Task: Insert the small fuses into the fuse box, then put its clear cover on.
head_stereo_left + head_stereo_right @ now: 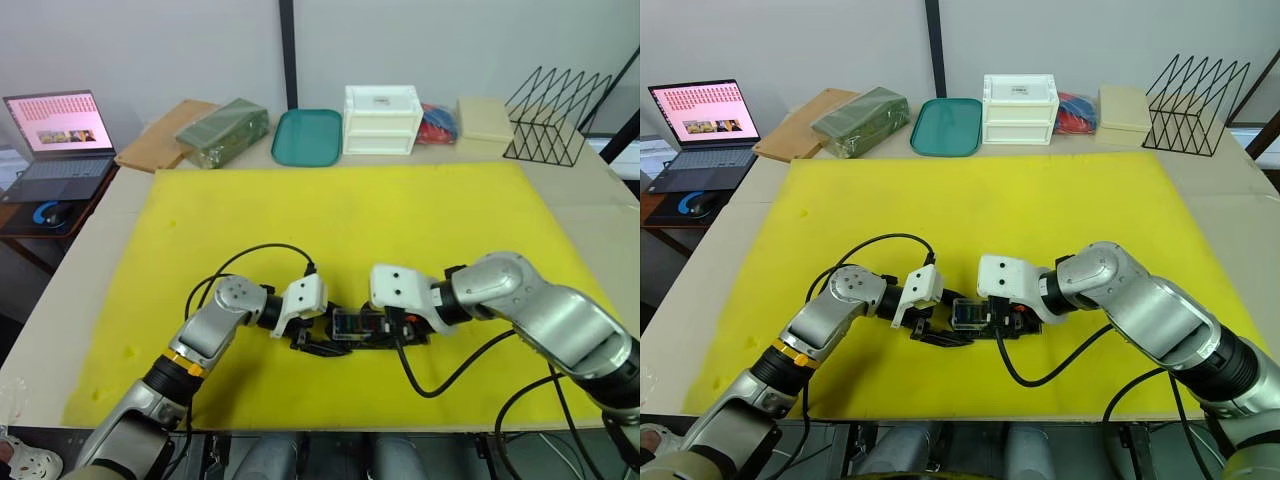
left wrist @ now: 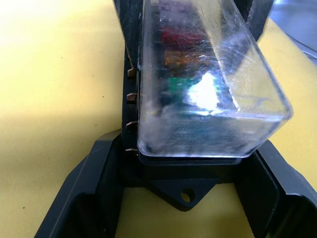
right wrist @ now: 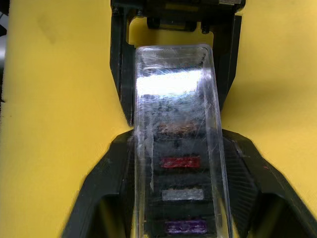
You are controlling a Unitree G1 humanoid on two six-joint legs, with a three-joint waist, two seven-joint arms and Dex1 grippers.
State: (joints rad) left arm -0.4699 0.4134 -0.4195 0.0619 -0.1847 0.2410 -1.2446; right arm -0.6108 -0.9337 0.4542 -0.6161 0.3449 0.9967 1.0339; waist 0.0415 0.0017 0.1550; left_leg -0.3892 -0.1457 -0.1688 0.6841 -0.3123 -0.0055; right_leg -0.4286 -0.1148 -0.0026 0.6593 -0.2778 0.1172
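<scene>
The left (image 1: pixel 318 340) gripper clamps your black rectangular fuse box (image 2: pixel 183 186) low at frame centre, steadying it while the transparent plastic cover (image 2: pixel 198 84) seats.

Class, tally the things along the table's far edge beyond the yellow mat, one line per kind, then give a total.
Open laptop: 1
Teal plastic tray: 1
White drawer box: 1
Black wire rack: 1
Green wrapped block: 1
Brown flat board: 1
Red bundle: 1
Cream box: 1
Total: 8
</scene>
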